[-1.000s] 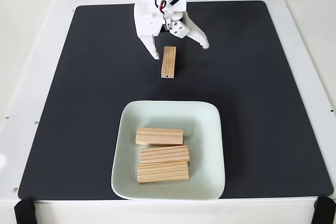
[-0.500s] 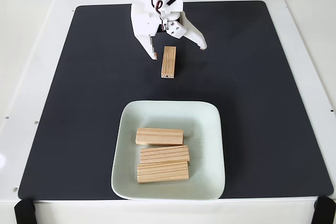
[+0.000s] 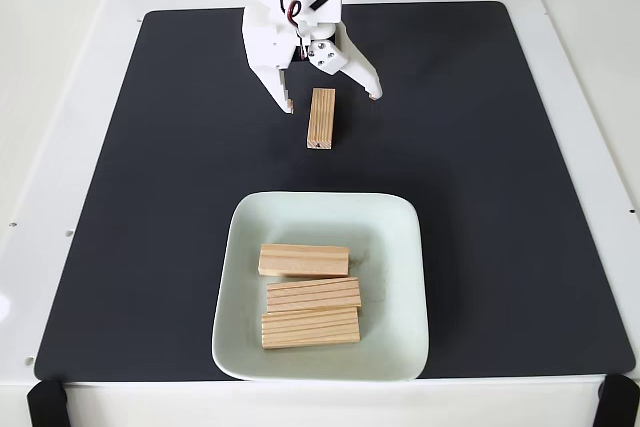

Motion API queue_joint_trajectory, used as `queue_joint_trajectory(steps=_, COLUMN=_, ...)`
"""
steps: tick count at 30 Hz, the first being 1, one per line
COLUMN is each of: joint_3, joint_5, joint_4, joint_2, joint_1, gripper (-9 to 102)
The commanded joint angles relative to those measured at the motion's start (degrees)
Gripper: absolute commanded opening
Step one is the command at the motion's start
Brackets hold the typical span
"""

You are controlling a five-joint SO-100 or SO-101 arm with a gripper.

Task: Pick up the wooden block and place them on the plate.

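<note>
a white worktop (image 3: pixel 60 147) carries a black mat (image 3: pixel 170 197). the white end effector (image 3: pixel 330 102) hangs near the mat's far edge, jaws spread wide, holding nothing. one wooden block (image 3: pixel 321 118) lies on the mat just below them, lengthwise. three more blocks (image 3: pixel 305 293) lie side by side in the mint-green plate (image 3: pixel 400 277) near the mat's front edge.

Bright, even light from above fills the fixed view. The white table (image 3: pixel 585 67) looks slightly washed out along its edges. Shadows on the black mat (image 3: pixel 180 197) are faint and short. Focus is sharp throughout, without blur or visible edge distortion.
</note>
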Motion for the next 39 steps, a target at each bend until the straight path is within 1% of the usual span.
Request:
queue_joint_trajectory(steps=1, joint_3=-0.09, joint_5=0.26, joint_4=-0.7, joint_2=2.11, joint_1=0.35, gripper=34)
queue_joint_trajectory(steps=6, joint_3=0.0, joint_5=0.26, joint_4=-0.7, joint_2=2.11, joint_1=0.35, gripper=19)
queue_joint_trajectory(steps=11, joint_3=0.88, joint_5=0.26, joint_4=-0.7, joint_2=2.11, joint_1=0.35, gripper=12)
queue_joint_trajectory(steps=24, joint_3=1.14, joint_5=0.26, joint_4=-0.79, joint_2=2.02, joint_1=0.09, gripper=13)
queue_joint_trajectory(steps=30, joint_3=0.18, joint_5=0.18, joint_4=-0.79, joint_2=-1.23, joint_1=0.35, gripper=13)
queue_joint_trajectory(steps=35, joint_3=0.44, joint_5=0.18, joint_4=-4.22, joint_2=-2.2, joint_1=0.44, gripper=13)
queue_joint_trajectory(steps=39, joint_3=0.79, joint_5=0.26, joint_4=-5.19, joint_2=-2.29, joint_1=0.44, gripper=12)
